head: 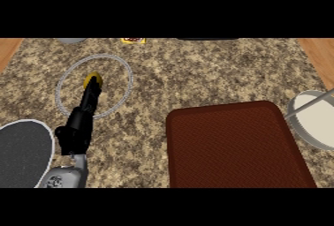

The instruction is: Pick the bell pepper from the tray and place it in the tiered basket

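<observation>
L hand [89, 98]: stretched out over the wire ring, fingertips closed round the pepper.
Bell pepper [94, 79]: yellow, only a bit shows at the fingertips, inside the ring's outline, off the tray.
Tiered basket [123, 95]: thin wire ring on the granite counter [209, 75], upper left.
Tray [235, 145]: dark red-brown, lower centre-right.
R hand: not seen.
Other: dark plate [23, 152] w/ white rim lower left; white bowl [316, 119] at right edge.

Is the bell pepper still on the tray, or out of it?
Out. The brown tray shows bare, and the yellow bell pepper sits at the left hand, inside the wire basket ring.
</observation>
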`<state>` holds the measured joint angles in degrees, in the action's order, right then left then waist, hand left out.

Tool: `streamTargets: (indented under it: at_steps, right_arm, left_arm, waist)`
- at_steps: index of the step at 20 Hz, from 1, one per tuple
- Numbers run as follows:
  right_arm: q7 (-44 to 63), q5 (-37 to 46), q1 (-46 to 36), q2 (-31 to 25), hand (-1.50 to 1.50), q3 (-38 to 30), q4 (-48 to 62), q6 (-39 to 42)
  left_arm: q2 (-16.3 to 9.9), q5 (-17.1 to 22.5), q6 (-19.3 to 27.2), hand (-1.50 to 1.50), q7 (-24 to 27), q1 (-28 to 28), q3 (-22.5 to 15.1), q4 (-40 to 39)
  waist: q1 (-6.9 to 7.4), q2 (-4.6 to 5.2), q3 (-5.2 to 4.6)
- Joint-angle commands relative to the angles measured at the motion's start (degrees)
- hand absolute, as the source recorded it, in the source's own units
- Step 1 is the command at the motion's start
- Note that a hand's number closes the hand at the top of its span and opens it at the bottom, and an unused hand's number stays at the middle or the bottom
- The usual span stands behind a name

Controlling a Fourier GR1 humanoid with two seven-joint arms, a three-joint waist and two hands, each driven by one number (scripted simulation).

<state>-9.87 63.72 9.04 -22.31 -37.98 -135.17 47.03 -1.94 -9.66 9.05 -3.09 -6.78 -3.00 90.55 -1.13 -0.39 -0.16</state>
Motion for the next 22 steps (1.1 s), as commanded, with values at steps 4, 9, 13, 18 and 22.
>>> streamTargets:
  at_steps: [4,9,13,18,22]
  right_arm:
    - [2.9,-14.8,-16.4,-2.0,1.5,-13.5,-1.3,17.3]
    - [13.7,-19.2,-30.7,-0.5,1.5,-13.5,5.8,24.1]
    - [22.6,-20.0,-38.9,-4.8,1.5,-9.8,10.8,24.0]
    - [25.4,-18.4,-41.0,-9.9,1.5,-5.1,17.6,17.7]
    - [19.2,-15.2,-41.0,-16.8,1.5,-0.7,32.5,6.4]
  left_arm:
    - [-0.1,-0.2,-0.1,0.0,0.0,0.6,-0.1,-0.2]
    - [-0.4,-0.5,-0.2,0.0,-1.3,-0.4,-0.1,0.4]
    - [1.9,-0.5,2.4,0.0,-0.2,-0.2,-3.5,-0.7]
    - [0.2,0.2,-0.2,0.0,1.1,0.1,-0.3,-0.8]
    - [1.7,-1.5,1.1,0.0,-1.2,-3.4,-1.4,-1.7]
  waist:
    - [-0.24,-0.34,-0.09]
    - [0.83,-0.18,-0.1]
    - [1.26,0.29,0.04]
    - [1.42,0.38,0.11]
    - [1.71,0.61,0.15]
